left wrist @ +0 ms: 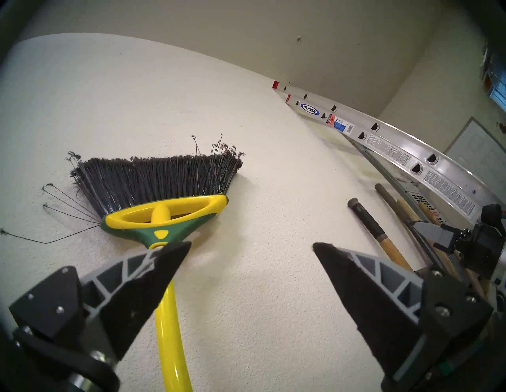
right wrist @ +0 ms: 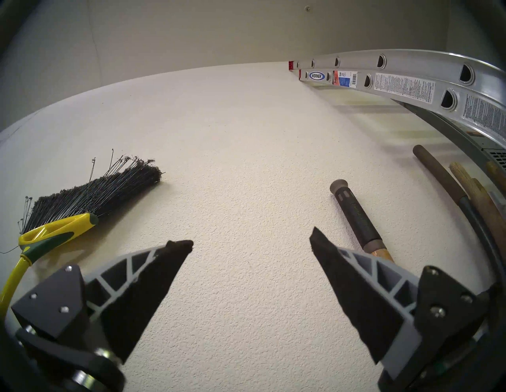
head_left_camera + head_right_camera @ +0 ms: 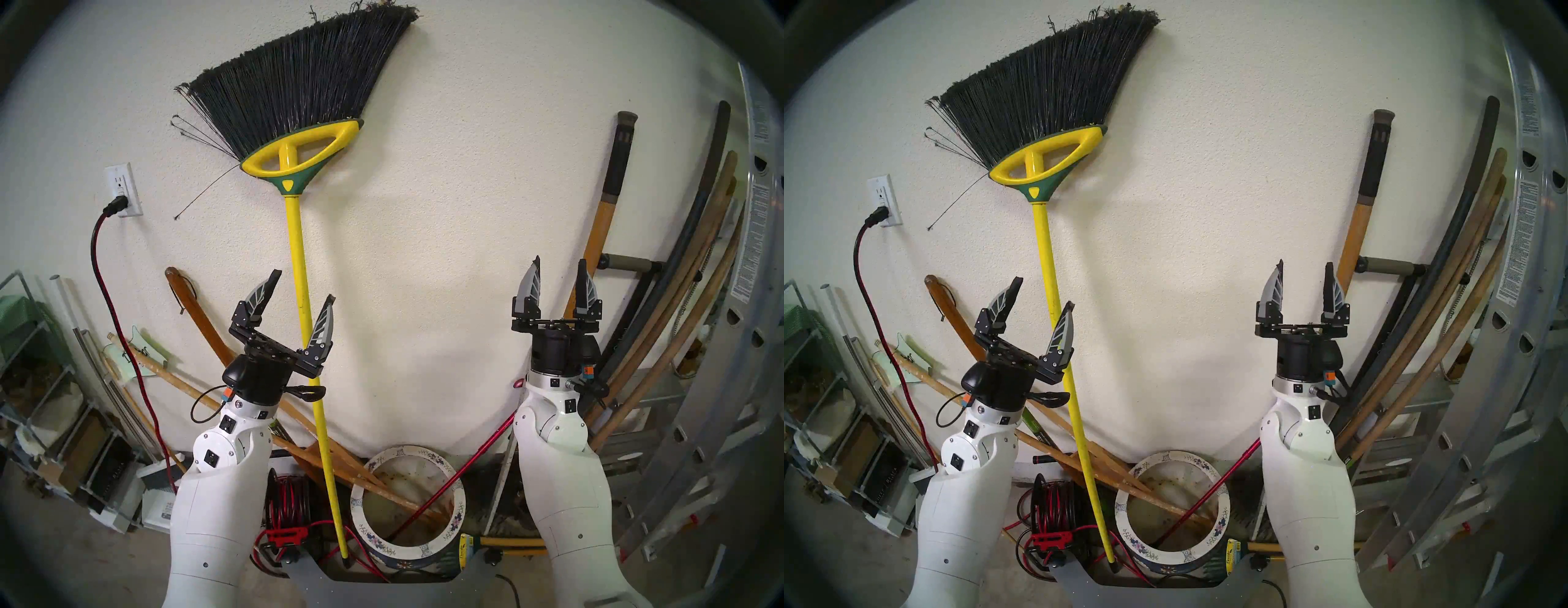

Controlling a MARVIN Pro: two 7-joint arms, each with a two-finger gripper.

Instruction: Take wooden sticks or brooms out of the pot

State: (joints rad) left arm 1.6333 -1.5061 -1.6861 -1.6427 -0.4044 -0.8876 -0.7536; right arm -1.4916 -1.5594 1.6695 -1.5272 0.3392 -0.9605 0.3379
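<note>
Found a garage corner with a textured cream wall (image 3: 424, 212) and a grey concrete floor (image 3: 85, 564). Noted the white flower-rimmed pot (image 3: 428, 453) on that floor at the wall's foot, stained inside.

Saw the yellow broom (image 3: 292, 237) standing nearly upright to the left of the pot, black bristles fanned high on the wall and pole foot down just outside the pot's left rim, between it and a red-and-black cord reel (image 3: 288, 501).

Found the left gripper (image 3: 303, 286) raised above and left of the pot, fingers spread wide and clamped on nothing. Saw the yellow pole running between them, close by one finger; could not tell whether it touched.

Found the right gripper (image 3: 559, 263) raised above and right of the pot, fingers likewise apart and empty, facing bare wall.

Noted brown wooden poles (image 3: 382, 482) and a thin red rod (image 3: 445, 479) slanting into the pot.

Saw a bundle of long-handled tools (image 3: 679, 318) and an aluminium ladder (image 3: 755, 254) leaning on the wall well right of the pot. Noted a wall outlet (image 3: 123, 191) with a plugged-in cord and a wire shelf rack (image 3: 34, 382) far left of the pot.
</note>
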